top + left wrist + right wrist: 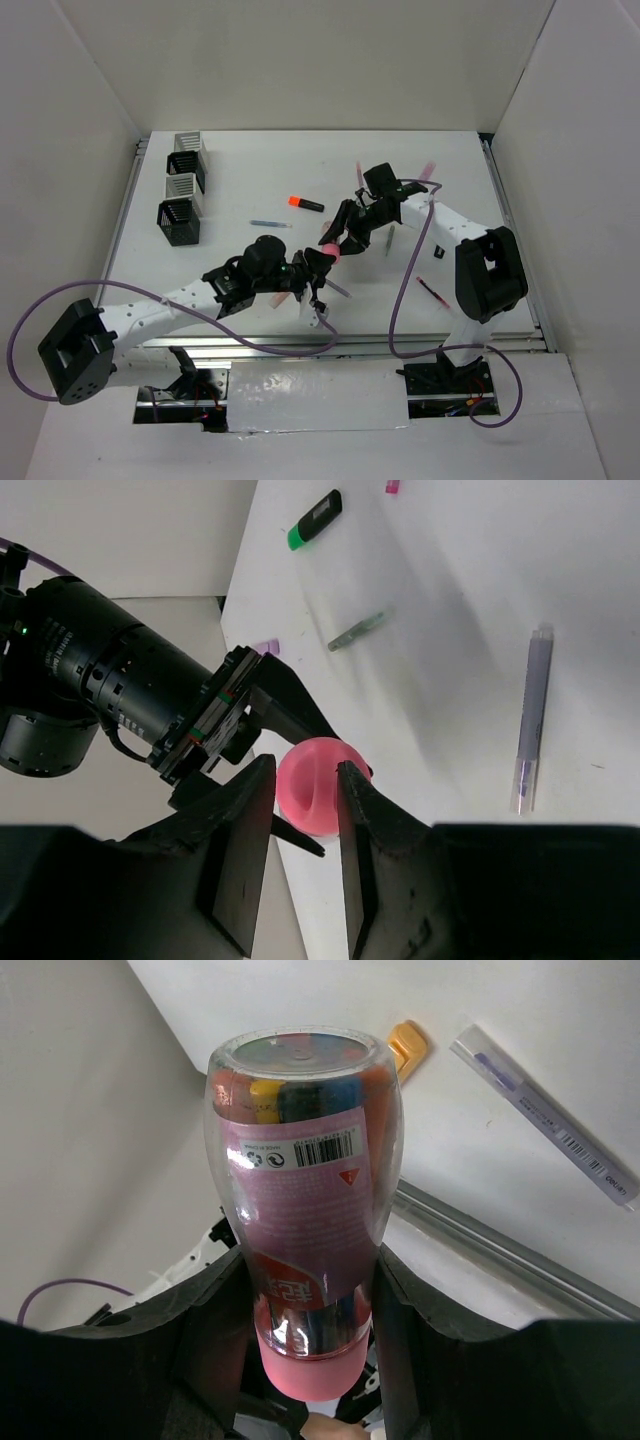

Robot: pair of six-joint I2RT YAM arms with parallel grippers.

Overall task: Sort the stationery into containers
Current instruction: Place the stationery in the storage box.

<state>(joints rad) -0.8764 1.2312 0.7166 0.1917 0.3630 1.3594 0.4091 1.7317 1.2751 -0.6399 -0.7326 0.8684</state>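
Note:
My right gripper (305,1265) is shut on a clear bottle (305,1150) with a pink label, held above the table; several coloured pens show inside it. Its pink cap (312,792) points at my left gripper (305,770), whose jaws are closing on the cap's sides. From above, the two grippers meet at the cap (328,250) mid-table. Loose stationery lies around: an orange-capped black marker (306,203), a thin blue pen (270,223), a red pen (432,290), a green-capped black marker (315,520) and a greyish pen (530,720). The mesh containers (182,190) stand at the far left.
A yellow-orange highlighter (408,1045) and a clear pen (545,1110) lie on the table beyond the bottle. A metal rail (500,1250) runs along the table's near edge. White walls close in the back and both sides. Purple cables trail from both arms.

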